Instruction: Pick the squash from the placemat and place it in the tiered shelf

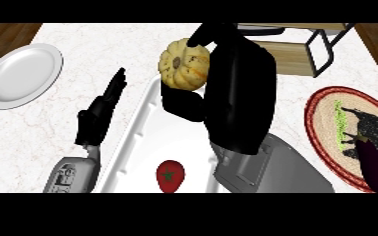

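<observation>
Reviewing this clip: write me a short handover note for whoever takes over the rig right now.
Right hand: curled round the pale yellow ribbed squash, held up above the white rectangular tray.
Left hand: open, holding nothing, over the counter's left.
Done: squash is off the round woven red-rimmed placemat.
Left: carry it to the wooden tiered shelf with black frame at the upper right and set it inside.

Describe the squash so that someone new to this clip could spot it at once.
Start at the white tray in the middle of the marble counter. Above its far end, the right robot hand curls round the squash. It is pale yellow, round and ribbed, unlike the small red tomato in the tray.
</observation>
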Robot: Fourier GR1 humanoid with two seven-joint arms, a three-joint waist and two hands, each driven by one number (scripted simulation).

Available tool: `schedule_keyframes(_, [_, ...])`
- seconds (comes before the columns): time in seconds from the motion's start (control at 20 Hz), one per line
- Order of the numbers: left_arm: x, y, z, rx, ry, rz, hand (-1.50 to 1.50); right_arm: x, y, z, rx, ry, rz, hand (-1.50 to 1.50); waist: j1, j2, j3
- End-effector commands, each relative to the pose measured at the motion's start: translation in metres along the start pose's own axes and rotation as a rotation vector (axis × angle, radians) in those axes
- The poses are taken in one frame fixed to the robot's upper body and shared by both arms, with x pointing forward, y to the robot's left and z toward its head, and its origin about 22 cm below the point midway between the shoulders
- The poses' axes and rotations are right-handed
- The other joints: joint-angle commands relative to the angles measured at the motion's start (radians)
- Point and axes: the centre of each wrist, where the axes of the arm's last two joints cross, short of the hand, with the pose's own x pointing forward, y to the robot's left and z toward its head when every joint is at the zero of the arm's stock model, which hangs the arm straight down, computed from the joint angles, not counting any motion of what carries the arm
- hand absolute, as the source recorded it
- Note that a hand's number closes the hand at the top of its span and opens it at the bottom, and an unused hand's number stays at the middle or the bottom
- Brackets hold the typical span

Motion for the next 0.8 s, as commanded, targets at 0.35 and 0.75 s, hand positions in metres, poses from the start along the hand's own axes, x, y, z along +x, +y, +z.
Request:
schedule_keyframes(0.35, [-0.002,0.001,-0.005,0.022,0.008,-0.001,0.0,0.024,-0.036,-0.052,-0.178,0.176,0.064,1.5,-0.013,0.004,0.001])
schedule_keyframes(0.75, [0.014,0.006,0.007,-0.002,0.002,0.007,0.0,0.031,-0.06,-0.094,-0.299,0.178,0.118,1.5,-0.001,0.002,0.001])
